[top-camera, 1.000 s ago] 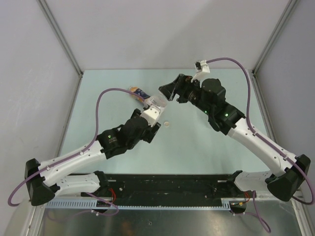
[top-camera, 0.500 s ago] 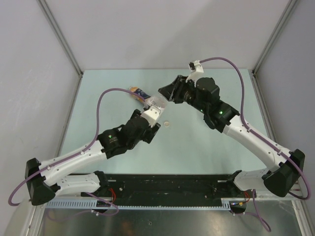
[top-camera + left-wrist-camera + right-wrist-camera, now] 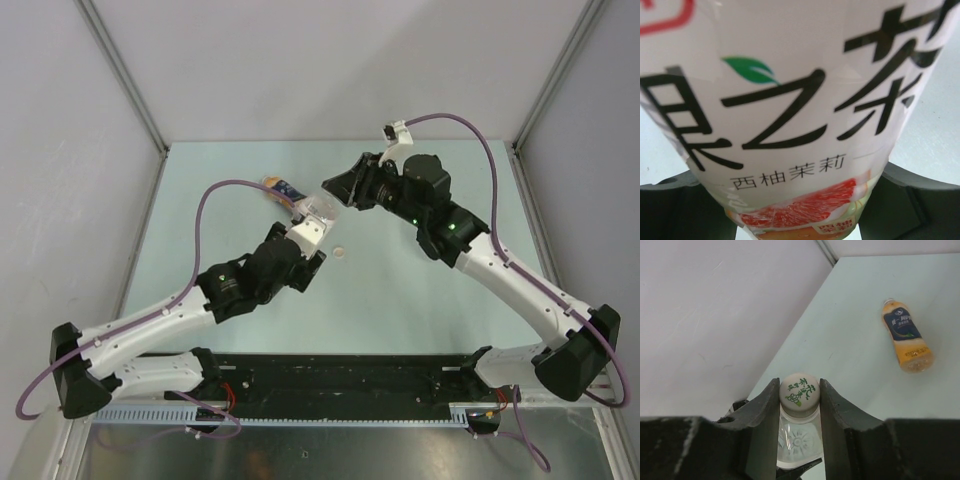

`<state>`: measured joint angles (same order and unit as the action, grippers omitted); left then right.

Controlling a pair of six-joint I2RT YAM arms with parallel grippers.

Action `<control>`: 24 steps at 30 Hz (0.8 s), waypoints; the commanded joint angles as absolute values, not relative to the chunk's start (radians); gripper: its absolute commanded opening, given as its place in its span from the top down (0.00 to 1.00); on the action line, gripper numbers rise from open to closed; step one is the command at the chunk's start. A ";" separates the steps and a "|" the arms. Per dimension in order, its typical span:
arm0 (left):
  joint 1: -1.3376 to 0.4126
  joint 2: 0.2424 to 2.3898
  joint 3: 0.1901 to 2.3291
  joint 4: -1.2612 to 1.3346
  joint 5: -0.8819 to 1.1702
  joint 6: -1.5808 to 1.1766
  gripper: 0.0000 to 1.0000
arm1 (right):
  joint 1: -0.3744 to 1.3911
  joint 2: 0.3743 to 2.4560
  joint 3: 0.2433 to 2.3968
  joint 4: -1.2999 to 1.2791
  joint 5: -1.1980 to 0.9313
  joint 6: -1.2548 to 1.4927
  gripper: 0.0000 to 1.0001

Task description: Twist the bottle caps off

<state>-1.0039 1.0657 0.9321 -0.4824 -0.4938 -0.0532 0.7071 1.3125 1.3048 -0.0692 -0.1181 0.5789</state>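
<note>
The left gripper is holding the tea bottle off the worktop, above its middle and somewhat toward the far edge. In the left wrist view the left gripper is closing on the tea bottle from both sides, the dark jaws showing at the lower left and lower right, and the white label with black characters, a green leaf and a cut grapefruit is filling almost the whole picture. The right gripper is reaching in from the right side and meeting the top of the bottle. In the right wrist view the right gripper is standing narrow, and its two dark fingers are pressing against opposite sides of the white cap, which is carrying green print and is sitting on the neck of the tea bottle, whose clear shoulder is showing just below it. A loose cap, small, round and whitish, is lying on the middle of the worktop, just beside the left wrist and apart from both bottles. An orange bottle with a dark label is lying on its side near the far edge, left of the middle; in the right wrist view the orange bottle is pointing its narrow end toward the far left corner, and whether it is wearing a cap I cannot tell.
</note>
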 commanded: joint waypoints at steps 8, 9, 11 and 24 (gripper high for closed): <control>-1.008 0.945 0.933 -0.460 -0.190 0.043 1.00 | 0.602 1.237 1.305 0.091 -0.454 0.517 0.99; -1.008 0.933 0.930 -0.459 -0.150 0.047 1.00 | 0.586 1.231 1.297 0.118 -0.502 0.520 0.99; -1.008 0.913 0.927 -0.459 -0.058 0.060 1.00 | 0.554 1.218 1.280 0.171 -0.607 0.527 0.99; -1.008 0.880 0.943 -0.453 0.506 0.127 1.00 | 0.478 1.126 1.225 0.282 -0.898 0.473 0.97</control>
